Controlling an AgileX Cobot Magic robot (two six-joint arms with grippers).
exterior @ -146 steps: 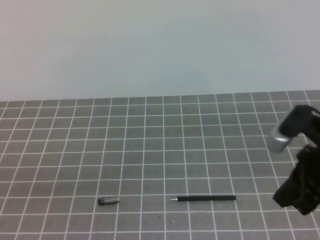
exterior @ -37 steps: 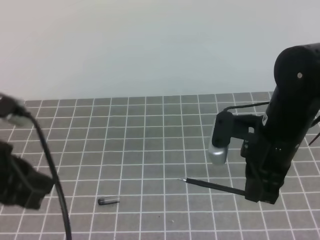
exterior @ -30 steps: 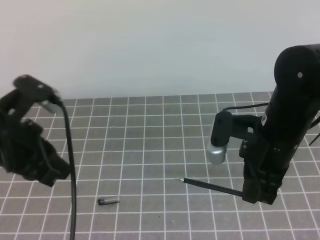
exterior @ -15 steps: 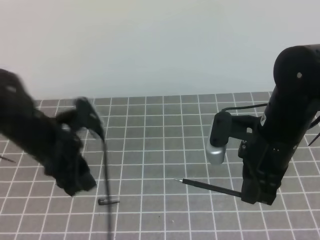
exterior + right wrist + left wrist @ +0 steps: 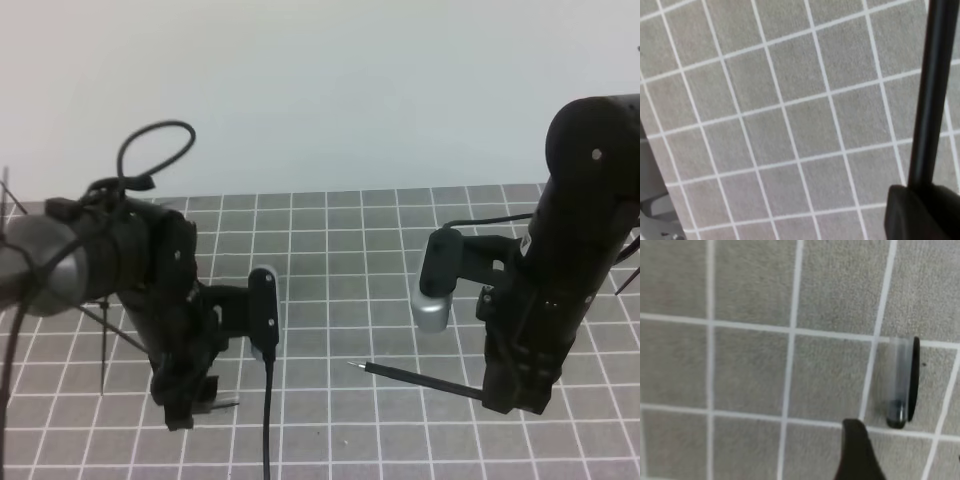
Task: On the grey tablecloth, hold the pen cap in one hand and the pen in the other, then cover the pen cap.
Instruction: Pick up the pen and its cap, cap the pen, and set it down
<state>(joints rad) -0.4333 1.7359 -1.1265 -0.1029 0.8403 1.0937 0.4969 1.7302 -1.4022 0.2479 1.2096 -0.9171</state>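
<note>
Right gripper clamps the pen by its back end, tip raised. Left gripper, released and empty, hovers over the pen cap on the grey tablecloth. Cap looks light, rigid, slippery; pinch mid-barrel.

Table covered by the flat dark grey tablecloth, printed with thin white lines forming a grid of small squares. Cloth lies smooth; its far edge meets a plain pale wall.

Lying directly on the cloth: the short clear pen cap, a stubby tube with a black end and a black clip along one side, flat on its side. In the left wrist view it sits inside one grid square, just beside a white line, clip side away from that line. In the exterior high view it is near the front edge, left of middle, mostly hidden behind the arm.
</note>
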